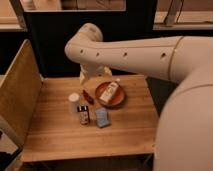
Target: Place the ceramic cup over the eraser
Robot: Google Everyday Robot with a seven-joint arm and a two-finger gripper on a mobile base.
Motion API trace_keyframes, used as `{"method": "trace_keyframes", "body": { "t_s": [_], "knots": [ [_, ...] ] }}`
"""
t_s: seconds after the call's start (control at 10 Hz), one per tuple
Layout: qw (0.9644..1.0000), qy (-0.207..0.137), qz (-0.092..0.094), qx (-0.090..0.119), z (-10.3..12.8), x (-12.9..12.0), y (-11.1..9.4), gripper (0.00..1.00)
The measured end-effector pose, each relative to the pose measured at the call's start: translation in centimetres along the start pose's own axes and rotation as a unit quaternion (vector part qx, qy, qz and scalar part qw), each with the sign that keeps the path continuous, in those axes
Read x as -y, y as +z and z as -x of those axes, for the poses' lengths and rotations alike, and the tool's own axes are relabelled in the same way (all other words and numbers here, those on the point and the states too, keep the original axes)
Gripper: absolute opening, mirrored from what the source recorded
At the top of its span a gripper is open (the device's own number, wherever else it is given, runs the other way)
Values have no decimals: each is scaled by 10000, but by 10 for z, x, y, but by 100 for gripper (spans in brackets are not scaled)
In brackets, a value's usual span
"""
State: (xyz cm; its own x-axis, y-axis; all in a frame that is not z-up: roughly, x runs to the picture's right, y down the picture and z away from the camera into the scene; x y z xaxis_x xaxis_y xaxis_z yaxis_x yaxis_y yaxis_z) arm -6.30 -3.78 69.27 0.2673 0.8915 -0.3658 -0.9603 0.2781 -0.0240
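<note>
overhead view of a light wooden table (60,135) with an upright wooden side panel (17,95) along its left edge. the small plain white round ceramic cup (74,97) stands upright left of the table's centre, its mouth facing up. the small dark rectangular eraser (83,115), with pale and orange markings on its face, lies just in front of the cup and slightly to its right; whether the two touch cannot be told. a light-blue rectangular pad (102,118) lies just to the right of the eraser. a slim dark-red object (88,96), too small to identify, lies between the cup and a round reddish-brown bowl (120,101). a pale bottle with an orange label (110,91) rests tilted inside the bowl. the thick white robot arm (130,50) reaches in from the right and bends down over the back of the table. the two-finger gripper (95,75) hangs above the far edge, behind the cup and the bowl, its fingers (83,77) spread apart and holding nothing. the cup is well apart from the gripper
</note>
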Motion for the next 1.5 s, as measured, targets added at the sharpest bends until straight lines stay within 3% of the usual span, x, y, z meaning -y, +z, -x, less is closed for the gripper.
{"method": "trace_keyframes", "body": {
  "t_s": [0.3,0.8,0.9,1.1,1.3,1.5],
  "knots": [
    [9989,-343,226,-225,1,-69,17,80],
    [9988,-365,210,-237,1,-69,18,80],
    [9982,-525,222,-178,6,-74,21,80],
    [9948,-914,396,-191,9,-103,33,80],
    [9891,-1284,586,-424,6,-135,62,80],
    [9851,-1458,689,-605,6,-151,87,80]
  ]
}}
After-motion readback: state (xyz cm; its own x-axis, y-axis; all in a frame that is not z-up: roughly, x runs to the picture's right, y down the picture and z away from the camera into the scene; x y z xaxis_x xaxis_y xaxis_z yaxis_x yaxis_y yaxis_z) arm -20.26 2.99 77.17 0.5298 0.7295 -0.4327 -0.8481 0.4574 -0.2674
